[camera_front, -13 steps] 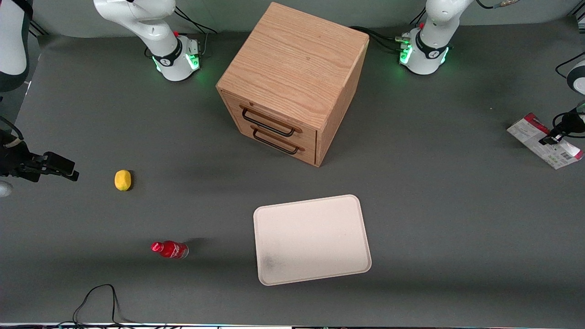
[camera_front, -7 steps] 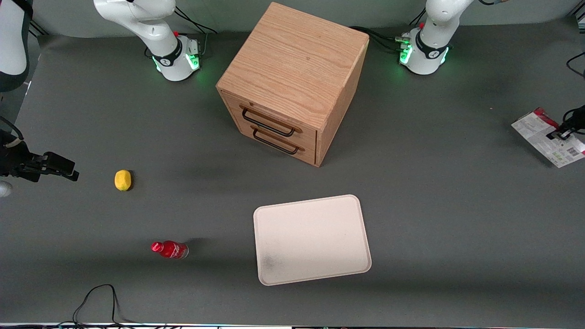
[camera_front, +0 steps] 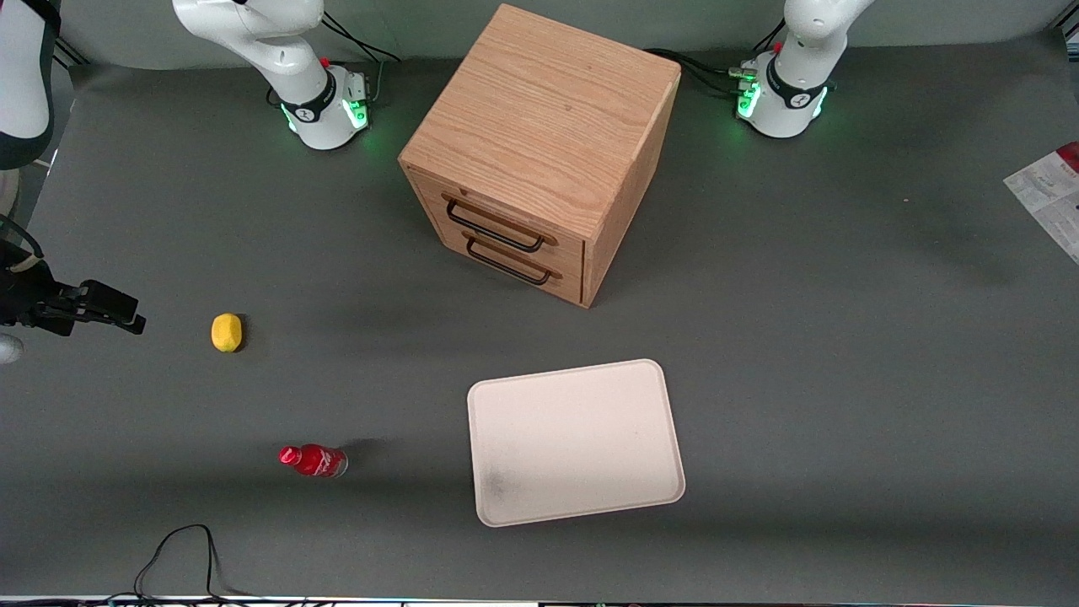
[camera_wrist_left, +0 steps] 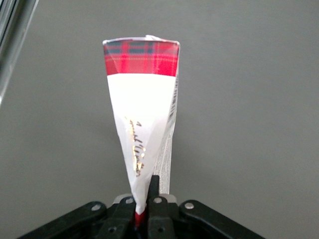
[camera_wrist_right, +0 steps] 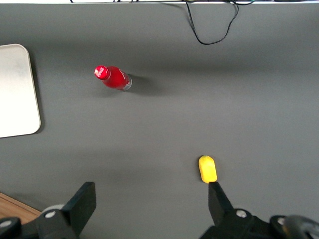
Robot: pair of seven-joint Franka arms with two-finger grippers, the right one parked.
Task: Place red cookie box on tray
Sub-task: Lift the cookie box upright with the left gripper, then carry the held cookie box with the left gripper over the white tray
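The cabinet (camera_front: pixel 539 152) stands mid-table, farther from the camera than the tray (camera_front: pixel 576 443). The box (camera_front: pixel 1049 198), lifted off the table at the working arm's edge, hangs clamped in the pincer (camera_wrist_left: pixel 144 206).

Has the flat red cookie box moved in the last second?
Yes. Held in the left pincer, the flat red cookie box has risen, away from the cream rectangular tray.
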